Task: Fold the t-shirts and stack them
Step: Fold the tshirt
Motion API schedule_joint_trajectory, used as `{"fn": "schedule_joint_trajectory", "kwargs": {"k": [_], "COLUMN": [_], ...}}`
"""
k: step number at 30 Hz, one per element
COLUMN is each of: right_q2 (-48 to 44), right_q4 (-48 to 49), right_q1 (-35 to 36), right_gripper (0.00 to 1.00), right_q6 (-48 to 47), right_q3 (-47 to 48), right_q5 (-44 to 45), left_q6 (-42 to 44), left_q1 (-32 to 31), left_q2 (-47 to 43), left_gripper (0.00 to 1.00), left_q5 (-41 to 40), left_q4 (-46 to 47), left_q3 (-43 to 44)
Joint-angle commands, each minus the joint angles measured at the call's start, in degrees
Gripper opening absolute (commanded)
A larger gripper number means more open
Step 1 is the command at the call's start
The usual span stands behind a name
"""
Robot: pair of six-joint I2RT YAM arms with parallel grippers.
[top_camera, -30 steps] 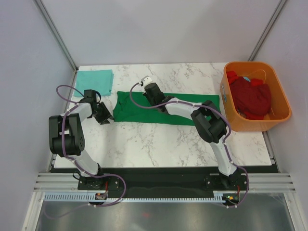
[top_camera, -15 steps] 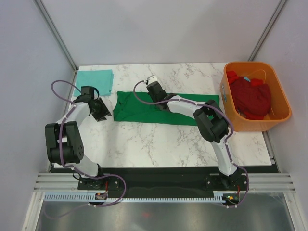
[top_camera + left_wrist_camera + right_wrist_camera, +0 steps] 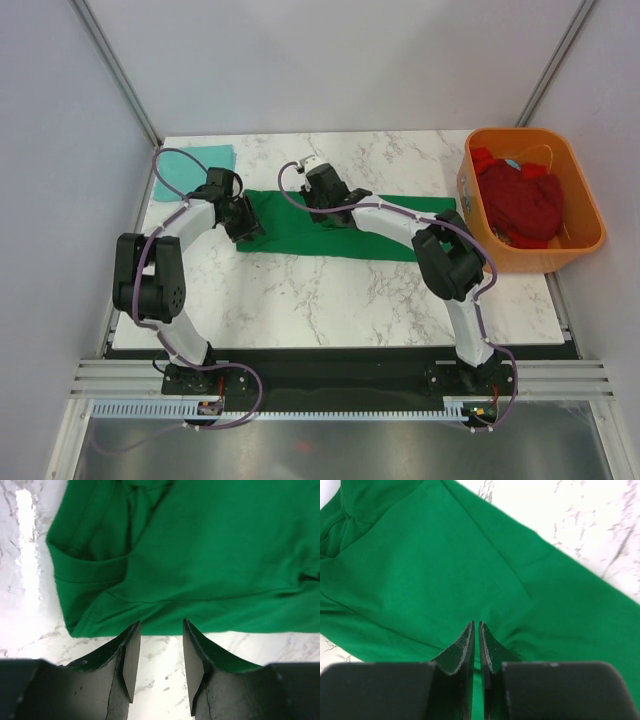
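Note:
The dark green t-shirt (image 3: 380, 228) lies as a long folded strip across the middle of the table. My left gripper (image 3: 247, 226) is at its left end; in the left wrist view it (image 3: 160, 630) is open over bare marble, fingertips right at the shirt's hem (image 3: 200, 570). My right gripper (image 3: 318, 207) hovers just above the strip left of its middle; in the right wrist view it (image 3: 476, 626) is shut, with the green cloth (image 3: 420, 565) puckered below its tips. A folded pale teal t-shirt (image 3: 195, 166) lies at the back left. Dark red t-shirts (image 3: 522, 205) fill the tub.
The orange plastic tub (image 3: 583, 240) stands at the right edge of the white marble table (image 3: 330, 300). The left arm's purple cable (image 3: 165, 160) loops over the teal shirt. Grey walls close in the back and sides.
My left gripper has swung right, from the bare table beside the green shirt to the shirt's left end. My right gripper has stayed over the shirt, turning slightly.

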Motion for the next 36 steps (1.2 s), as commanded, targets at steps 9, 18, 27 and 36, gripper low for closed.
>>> {"fn": "schedule_joint_trajectory", "kwargs": {"k": [9,18,27,36], "right_q2": [1.8,-4.5,-13.0,-29.2], "right_q4": [1.0,-0.4,-5.7,-8.1], "right_q1": [-2.8,-2.8,-2.8,-3.0], "right_gripper": [0.12,0.18,0.34,0.45], "right_q6": [2.3,3.5,10.4,15.9], "right_q3": [-3.4,-3.2,-5.5,-14.7], "right_q5": [-0.8,-3.6,1.2,11.6], "left_q6": [1.6,3.5,3.7,2.7], "left_q1": [0.8,0.8,-3.6,-5.9], "left_q2": [5.6,-1.1,-3.0,14.5], "left_gripper": [0.48,0.50,0.49,0.46], "left_q5": [-10.2,-10.8,-0.5,2.2], "left_q4": [-0.6,-4.5,-3.9,-2.9], "left_q3": [3.1,4.9,5.1,19.4]}}
